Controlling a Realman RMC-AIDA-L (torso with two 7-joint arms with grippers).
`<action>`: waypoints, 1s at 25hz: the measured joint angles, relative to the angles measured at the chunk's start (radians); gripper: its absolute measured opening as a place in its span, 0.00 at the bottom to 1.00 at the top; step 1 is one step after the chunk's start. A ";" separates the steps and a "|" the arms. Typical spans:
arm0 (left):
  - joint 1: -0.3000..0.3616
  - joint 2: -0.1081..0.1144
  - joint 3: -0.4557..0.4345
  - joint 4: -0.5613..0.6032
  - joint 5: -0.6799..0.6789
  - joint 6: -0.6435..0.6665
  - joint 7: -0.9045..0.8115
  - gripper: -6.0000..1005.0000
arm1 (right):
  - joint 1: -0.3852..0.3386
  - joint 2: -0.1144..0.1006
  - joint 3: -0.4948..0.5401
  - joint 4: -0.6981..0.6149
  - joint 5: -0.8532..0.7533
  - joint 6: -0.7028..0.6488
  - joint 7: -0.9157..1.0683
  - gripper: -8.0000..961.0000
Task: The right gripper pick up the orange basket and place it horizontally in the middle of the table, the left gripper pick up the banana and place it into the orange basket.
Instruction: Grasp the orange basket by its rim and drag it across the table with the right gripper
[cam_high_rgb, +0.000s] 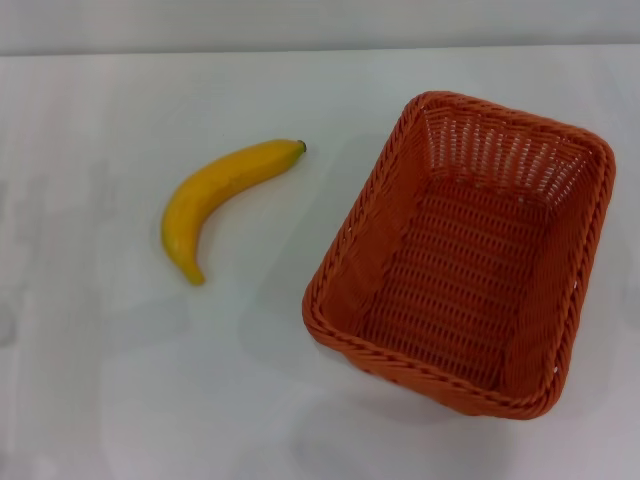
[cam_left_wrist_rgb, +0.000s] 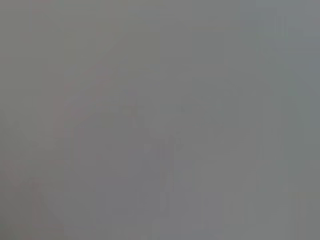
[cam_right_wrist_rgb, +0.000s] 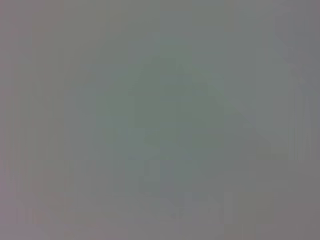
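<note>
Neither gripper shows in my views, so I cannot tell their state. One large orange woven basket (cam_high_rgb: 465, 255) sits skewed on the white tabletop (cam_high_rgb: 120, 400), right of centre; one curved yellow banana (cam_high_rgb: 220, 200) lies left, apart. A rim grasp may tip the basket.

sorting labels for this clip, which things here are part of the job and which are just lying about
Part of the job:
- orange basket, empty, set at a slant on the robot's right
- banana, lying apart from the basket on the robot's left
- table, which bears both

Just lying about:
- nothing else shows; neither gripper is in view, and both wrist views are blank grey
</note>
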 joint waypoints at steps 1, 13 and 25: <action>0.000 0.000 0.000 0.000 0.000 0.000 0.000 0.87 | 0.000 0.000 0.001 0.000 0.000 -0.001 0.000 0.89; -0.001 0.001 0.000 0.003 0.000 0.001 0.000 0.87 | -0.001 0.000 -0.002 0.002 0.000 -0.002 -0.001 0.88; -0.001 -0.001 0.000 0.008 0.000 -0.001 0.000 0.87 | -0.011 -0.016 -0.064 -0.046 -0.049 -0.023 0.186 0.87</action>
